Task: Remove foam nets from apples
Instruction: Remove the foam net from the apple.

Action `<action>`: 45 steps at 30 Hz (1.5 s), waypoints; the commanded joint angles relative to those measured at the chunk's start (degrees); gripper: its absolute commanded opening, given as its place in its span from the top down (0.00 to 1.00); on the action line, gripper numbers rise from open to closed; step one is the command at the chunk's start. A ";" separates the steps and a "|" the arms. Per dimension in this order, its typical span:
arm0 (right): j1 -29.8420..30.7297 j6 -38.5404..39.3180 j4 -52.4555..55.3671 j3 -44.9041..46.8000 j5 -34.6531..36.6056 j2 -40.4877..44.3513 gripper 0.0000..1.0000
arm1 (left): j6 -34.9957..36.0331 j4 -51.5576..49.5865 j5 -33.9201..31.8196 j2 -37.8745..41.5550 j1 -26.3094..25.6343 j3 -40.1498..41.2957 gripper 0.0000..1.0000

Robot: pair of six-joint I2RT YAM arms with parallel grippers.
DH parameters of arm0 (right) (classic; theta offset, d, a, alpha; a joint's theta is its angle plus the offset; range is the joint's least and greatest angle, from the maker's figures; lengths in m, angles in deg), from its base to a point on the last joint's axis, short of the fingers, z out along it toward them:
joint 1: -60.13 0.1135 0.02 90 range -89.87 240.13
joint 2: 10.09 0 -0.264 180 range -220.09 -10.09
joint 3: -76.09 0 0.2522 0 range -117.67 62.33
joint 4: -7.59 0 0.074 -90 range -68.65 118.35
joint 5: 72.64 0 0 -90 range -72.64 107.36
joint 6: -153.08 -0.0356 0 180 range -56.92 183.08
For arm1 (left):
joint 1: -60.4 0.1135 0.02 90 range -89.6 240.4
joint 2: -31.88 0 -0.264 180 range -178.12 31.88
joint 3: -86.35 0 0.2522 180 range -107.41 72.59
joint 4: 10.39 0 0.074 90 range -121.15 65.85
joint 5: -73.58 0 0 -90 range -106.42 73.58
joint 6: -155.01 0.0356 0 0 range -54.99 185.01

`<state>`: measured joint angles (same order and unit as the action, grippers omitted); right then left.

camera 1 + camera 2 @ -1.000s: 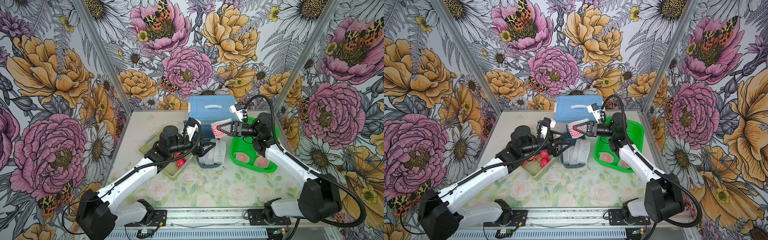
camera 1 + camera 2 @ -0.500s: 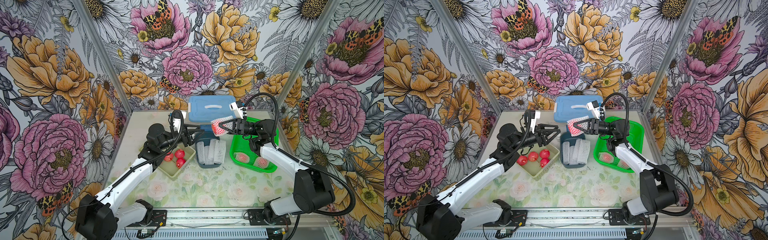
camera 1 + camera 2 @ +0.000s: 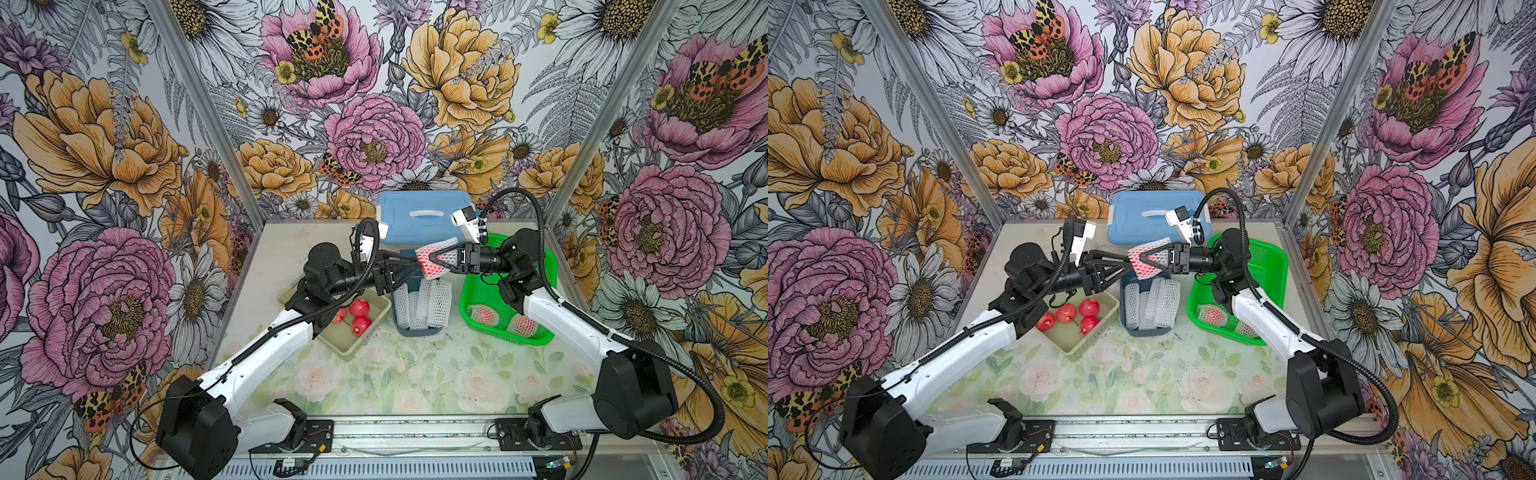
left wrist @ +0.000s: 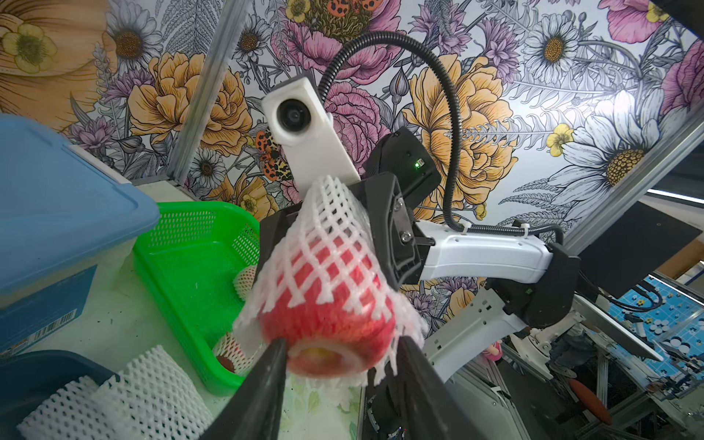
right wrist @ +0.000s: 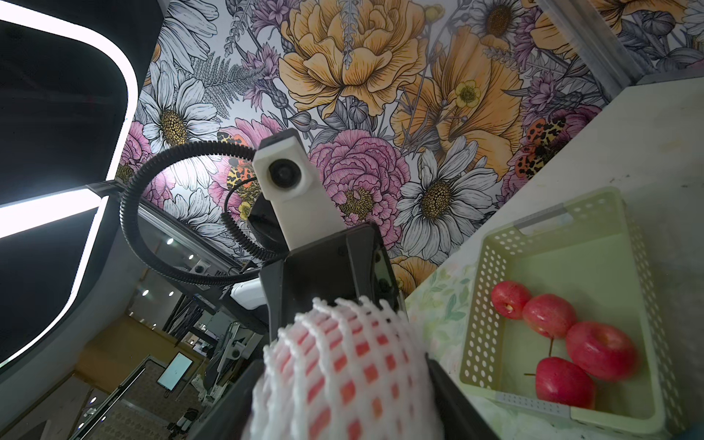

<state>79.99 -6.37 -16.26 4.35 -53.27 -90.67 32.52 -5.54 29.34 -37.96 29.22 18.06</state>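
Observation:
A red apple (image 3: 433,266) in a white foam net (image 4: 327,244) hangs in the air above the dark bin. My right gripper (image 3: 428,262) is shut on the netted part (image 5: 343,362). My left gripper (image 3: 419,262) faces it from the other side. Its two fingers are part open at the apple's bare end (image 4: 327,335), where the net's frilly edge has pulled back. Both top views show the two grippers meeting tip to tip at this apple (image 3: 1144,262). Several bare apples (image 3: 359,307) lie in the beige basket (image 3: 365,336).
The dark blue bin (image 3: 415,332) below the grippers holds several empty foam nets (image 3: 424,305). At the right, a green basket (image 3: 486,286) has two netted apples (image 3: 482,313) in it. A blue lidded box (image 3: 419,216) stands at the back.
My left gripper rose to the netted apple, and its wide-open jaws narrowed at the bare end. The right gripper kept its hold.

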 commanded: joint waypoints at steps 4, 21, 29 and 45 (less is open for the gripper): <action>1.04 3.75 3.05 -1.73 0.47 2.23 0.41 | 1.20 -1.23 0.41 -0.75 -0.33 -1.63 0.43; 2.94 10.00 12.31 -4.67 2.16 3.82 0.41 | 4.04 -4.36 -2.37 -0.82 -1.09 -1.29 0.38; 4.43 14.87 18.80 -5.84 4.09 4.29 0.41 | 3.93 -4.64 -2.60 -0.82 -1.57 -2.12 0.23; 5.22 17.27 21.26 -5.83 6.63 4.70 0.34 | 3.60 -3.35 -2.25 0.12 -1.51 -1.34 0.48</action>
<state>84.49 10.13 4.79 0.00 -45.84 -87.72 35.32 -9.84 27.35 -38.46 27.88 17.36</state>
